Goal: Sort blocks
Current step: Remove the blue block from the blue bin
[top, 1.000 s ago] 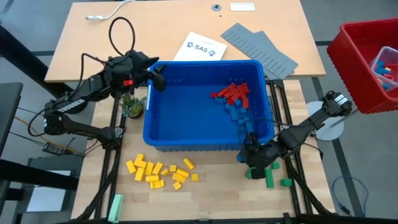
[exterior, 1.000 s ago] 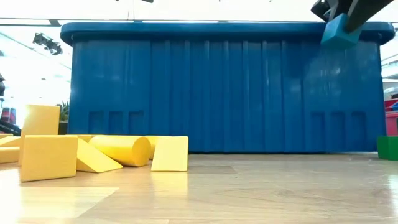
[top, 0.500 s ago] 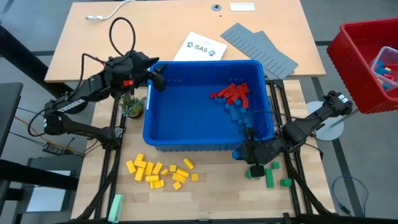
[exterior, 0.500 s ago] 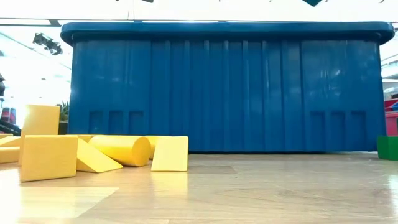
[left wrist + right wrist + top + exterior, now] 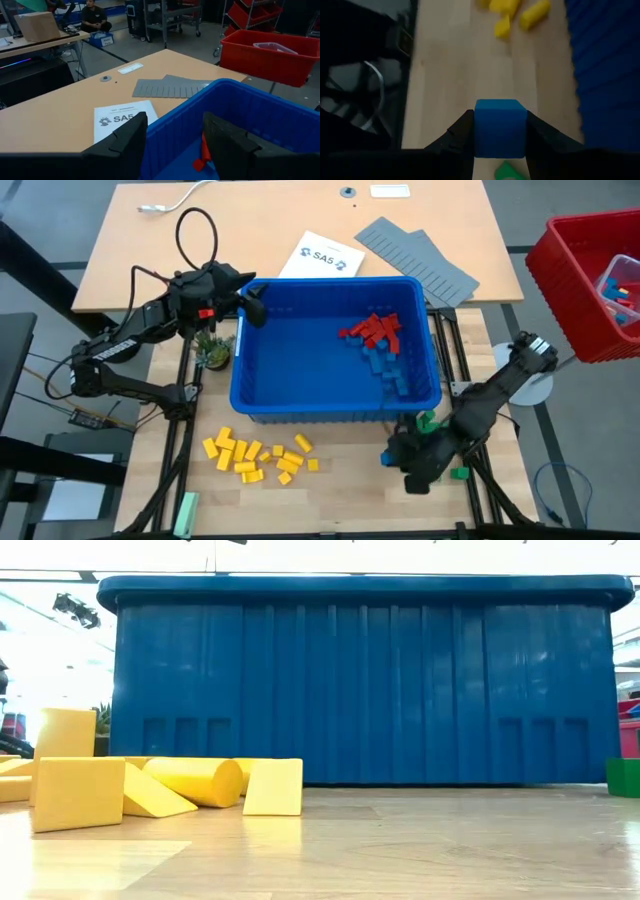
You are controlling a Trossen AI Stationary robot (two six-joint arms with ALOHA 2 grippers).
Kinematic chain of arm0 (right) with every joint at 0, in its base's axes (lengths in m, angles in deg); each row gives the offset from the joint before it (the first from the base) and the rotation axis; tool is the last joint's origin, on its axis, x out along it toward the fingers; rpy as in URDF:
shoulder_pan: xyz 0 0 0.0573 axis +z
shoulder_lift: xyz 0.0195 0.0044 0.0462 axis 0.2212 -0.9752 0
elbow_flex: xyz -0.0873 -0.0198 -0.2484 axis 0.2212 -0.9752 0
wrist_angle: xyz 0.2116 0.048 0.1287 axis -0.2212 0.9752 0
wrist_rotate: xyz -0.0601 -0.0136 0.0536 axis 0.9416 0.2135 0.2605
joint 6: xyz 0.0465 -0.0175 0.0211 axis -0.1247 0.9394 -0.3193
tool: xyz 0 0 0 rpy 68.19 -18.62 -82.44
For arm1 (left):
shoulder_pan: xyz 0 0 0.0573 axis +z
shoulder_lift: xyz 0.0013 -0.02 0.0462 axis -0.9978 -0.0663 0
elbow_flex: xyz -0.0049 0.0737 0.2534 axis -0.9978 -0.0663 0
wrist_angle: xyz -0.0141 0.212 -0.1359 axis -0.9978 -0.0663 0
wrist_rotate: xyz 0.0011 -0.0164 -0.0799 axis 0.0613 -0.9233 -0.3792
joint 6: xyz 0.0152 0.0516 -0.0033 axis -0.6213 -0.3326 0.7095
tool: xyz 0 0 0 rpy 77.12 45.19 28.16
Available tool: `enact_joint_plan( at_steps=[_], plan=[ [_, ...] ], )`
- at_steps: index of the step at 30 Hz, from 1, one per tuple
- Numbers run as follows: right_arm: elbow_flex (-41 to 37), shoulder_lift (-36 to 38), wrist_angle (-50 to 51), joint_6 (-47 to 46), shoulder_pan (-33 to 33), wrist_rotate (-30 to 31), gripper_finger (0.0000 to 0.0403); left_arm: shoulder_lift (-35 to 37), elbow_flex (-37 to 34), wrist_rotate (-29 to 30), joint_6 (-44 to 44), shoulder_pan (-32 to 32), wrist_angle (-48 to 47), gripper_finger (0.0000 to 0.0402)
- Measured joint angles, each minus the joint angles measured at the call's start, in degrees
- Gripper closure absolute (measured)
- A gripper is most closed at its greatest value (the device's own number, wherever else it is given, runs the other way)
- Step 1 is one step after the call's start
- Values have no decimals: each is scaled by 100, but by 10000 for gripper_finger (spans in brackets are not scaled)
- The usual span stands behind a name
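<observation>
Nearest, along the front edge of the wooden worktop (image 5: 340,500), a pale green bar (image 5: 186,511) is seen at the left corner, and a cluster of yellow blocks (image 5: 258,456) is spread just in front of the blue bin (image 5: 250,395); in the low view these yellow blocks (image 5: 150,790) lie on the worktop before the bin's front wall (image 5: 360,680). Toward the front right corner, the right gripper (image 5: 392,457) is held above the worktop, just outside the bin's front right corner, and a blue block (image 5: 500,128) is clamped between its two dark fingers (image 5: 460,135), as the right wrist view shows. A few green blocks (image 5: 459,473) are partly covered by that arm, with one more (image 5: 427,420) close to the bin's corner; a green piece (image 5: 507,171) is also glimpsed below the held block. Inside the bin, blue blocks (image 5: 385,370) are gathered along the right wall, and red blocks (image 5: 375,329) are piled beyond them toward the back right corner. At the bin's back left corner the left gripper (image 5: 255,305) is poised over the rim, its fingers (image 5: 125,145) set wide apart with nothing between them. A small potted plant (image 5: 213,348) stands beside the bin's left wall. Farther back, a printed sheet (image 5: 320,255) and grey ridged panels (image 5: 420,255) lie on the rear table, and a red crate (image 5: 590,280) stands off to the right.
</observation>
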Motion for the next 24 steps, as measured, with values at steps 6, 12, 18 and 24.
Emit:
enact_joint_plan(
  at_steps=[6,12,18,24],
  plan=[
    [-2,-971,3,-641,207,9,289,0,0,-3,-84,0,-16,199],
    [-2,-2000,2,-1087,142,53,289,0,0,-13,-157,0,-15,199],
    [-2,-2672,-118,-1377,-142,119,289,0,0,-12,-164,0,-13,199],
    [-2,-2909,-375,-1439,-212,29,234,0,0,-11,-168,0,-13,199]
  ],
)
